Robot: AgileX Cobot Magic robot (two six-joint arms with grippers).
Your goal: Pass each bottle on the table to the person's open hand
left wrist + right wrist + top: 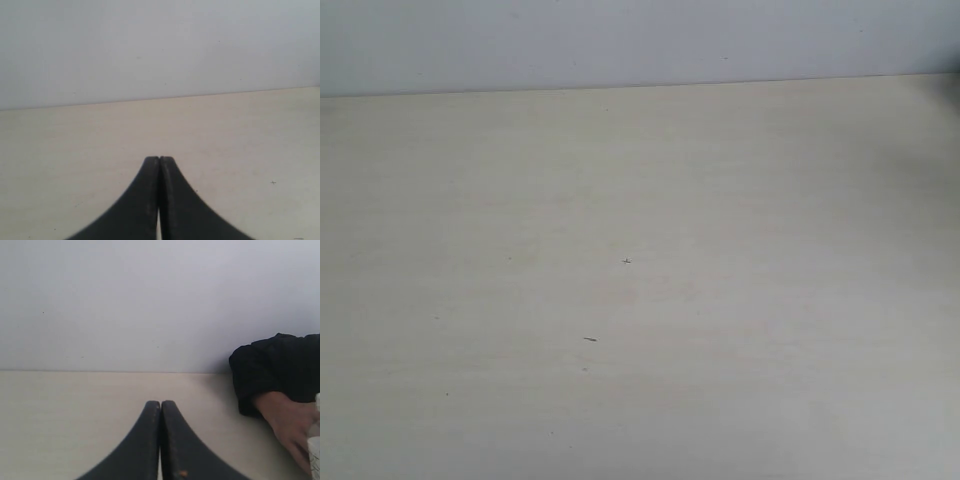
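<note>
Exterior view: the pale table (640, 300) spreads below a grey wall (640, 40). Left wrist view: the left fingers (145, 200) are clenched tip to tip. Right wrist view: the right fingers (145, 440) are clenched likewise. A black-sleeved hand (287, 425) holds a bottle (315, 455) cut off at the frame edge.

The bench (740, 300) has a smooth, matt, pale wood-grain surface. The left end effector (159, 160) and right end effector (160, 403) look matt black. The sleeve (280, 365) is dark cloth.
</note>
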